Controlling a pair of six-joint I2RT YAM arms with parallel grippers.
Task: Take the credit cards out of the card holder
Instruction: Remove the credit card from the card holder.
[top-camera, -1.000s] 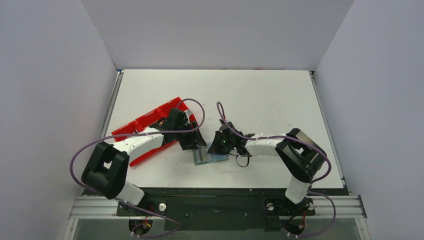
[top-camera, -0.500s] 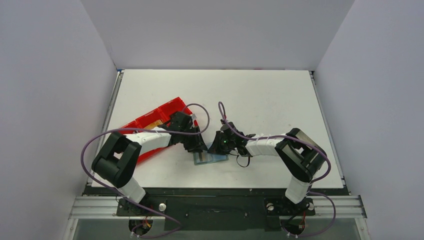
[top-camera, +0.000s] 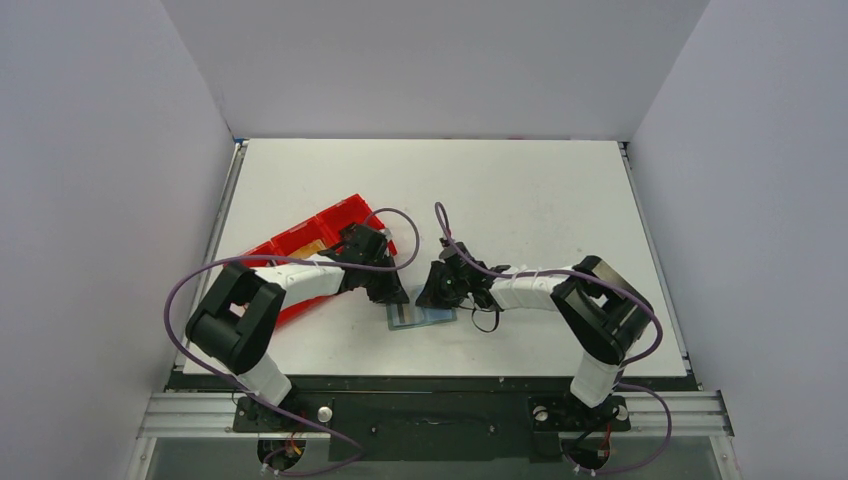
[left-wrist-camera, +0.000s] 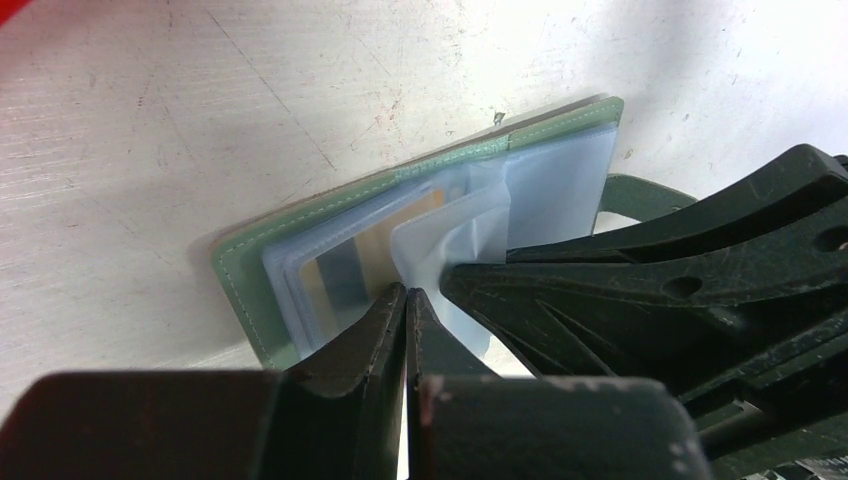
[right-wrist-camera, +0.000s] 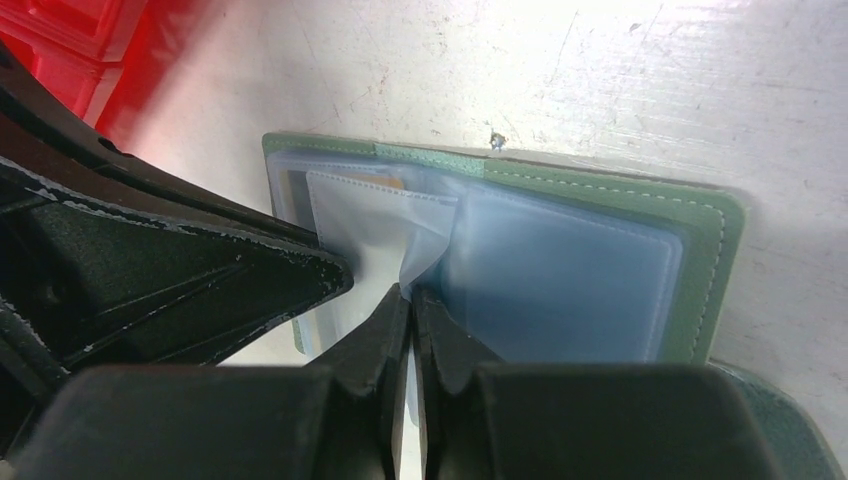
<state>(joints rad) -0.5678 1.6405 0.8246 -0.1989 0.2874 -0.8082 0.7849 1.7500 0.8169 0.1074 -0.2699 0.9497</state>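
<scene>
**Ana:** Near the front edge of the white surface (top-camera: 520, 200), about midway between the 2 arms, the card holder (top-camera: 421, 317) lies opened flat, with its green cover down and its clear sleeves up.

**Ben:** And the hands?

**Ana:** Both meet over it. The left hand (left-wrist-camera: 405, 292) has its fingers pressed together, with the tips over the middle of the sleeve stack and nothing visible between them. The right hand (right-wrist-camera: 405, 290) is closed too, its tips right at the curled edge of a loose clear sleeve (right-wrist-camera: 370, 215). I cannot tell whether it has nipped that edge.

**Ben:** Where are the cards?

**Ana:** 1 tan card (left-wrist-camera: 395, 228) shows through the sleeves on the holder's left half, the half toward the left arm and the red tray (top-camera: 340, 212). Any others are hidden. A tan patch sits in the tray as well, but it is too small to name.

**Ben:** So which arm should pull?

**Ana:** I'd say the left. The holder's long axis runs across, from 1 arm toward the other, with the spine in the middle. The tan card lies left of that spine, just beyond the left fingertips, and the right hand sits at the spine itself. The right hand looks better placed to keep the loose sleeve out of the way while the left opens and takes the card's edge.

**Ben:** Pulling which way?

**Ana:** That depends on where the pocket's mouth is, and I cannot see it.
</scene>
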